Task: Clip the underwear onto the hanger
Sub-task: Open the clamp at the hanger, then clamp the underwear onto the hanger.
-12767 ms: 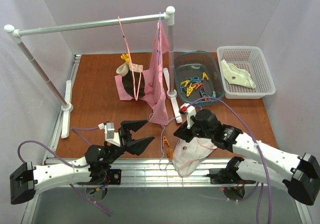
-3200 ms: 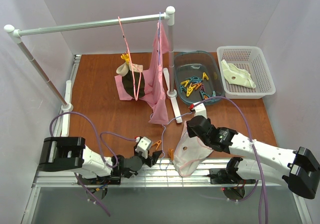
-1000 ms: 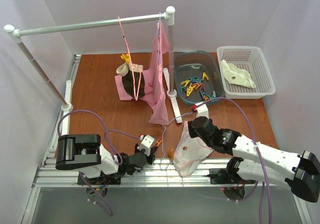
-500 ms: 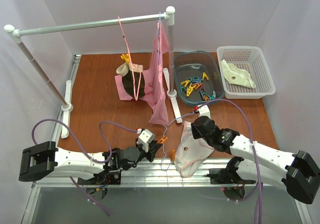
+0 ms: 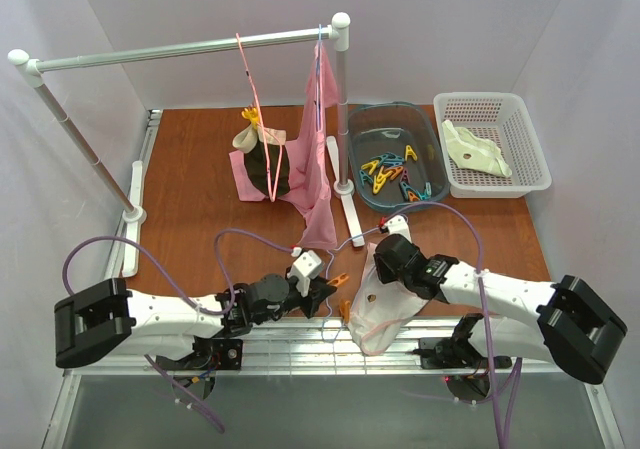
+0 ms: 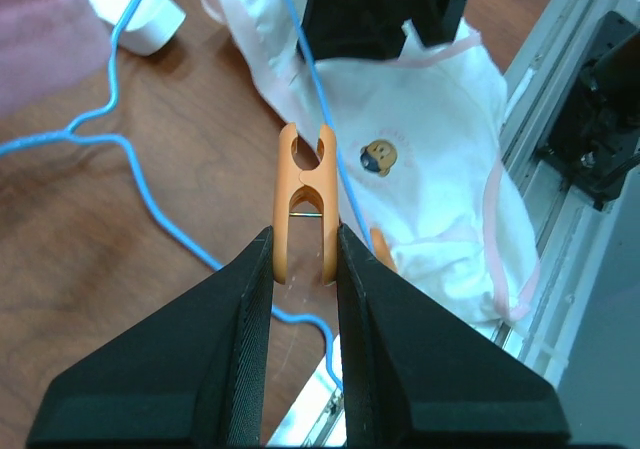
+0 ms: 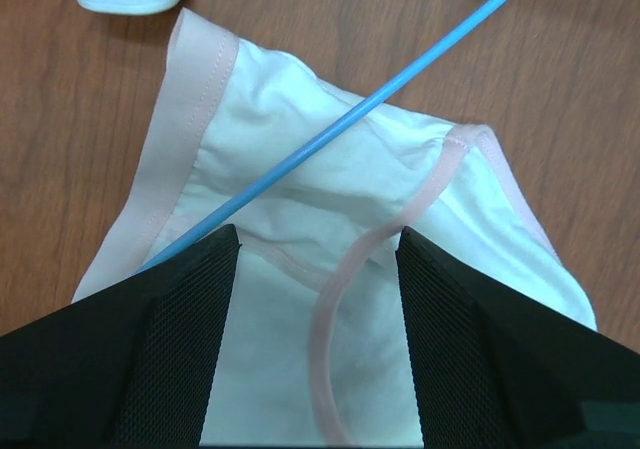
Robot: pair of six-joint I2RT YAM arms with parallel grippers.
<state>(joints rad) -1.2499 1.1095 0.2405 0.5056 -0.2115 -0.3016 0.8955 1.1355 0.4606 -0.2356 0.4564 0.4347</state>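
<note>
The underwear [image 5: 385,307] lies flat by the table's front edge, pale white with pink edging. The hanger [image 5: 327,261], thin light-blue wire, lies on the table with one arm running across the underwear [image 7: 290,219], seen as a blue wire [image 7: 360,109] in the right wrist view. My right gripper [image 5: 383,259] hovers open over the cloth, a finger on each side of a pink leg band [image 7: 350,269]. My left gripper [image 5: 328,287] is shut on an orange clothespin [image 6: 305,204], pointing at the hanger wire [image 6: 320,99] and the underwear [image 6: 440,169].
A second orange clothespin [image 5: 341,309] lies beside the underwear. Behind stands a drying rack [image 5: 190,49] with a pink hanger [image 5: 253,89], dark underwear [image 5: 268,164] and a pink garment [image 5: 320,169]. A blue tub of clothespins [image 5: 432,159] and a white basket [image 5: 530,149] sit back right.
My left gripper has carried the orange clothespin rightward, closer to the hanger wire and underwear. My right gripper has shifted slightly left over the cloth and its jaws stand wider.
</note>
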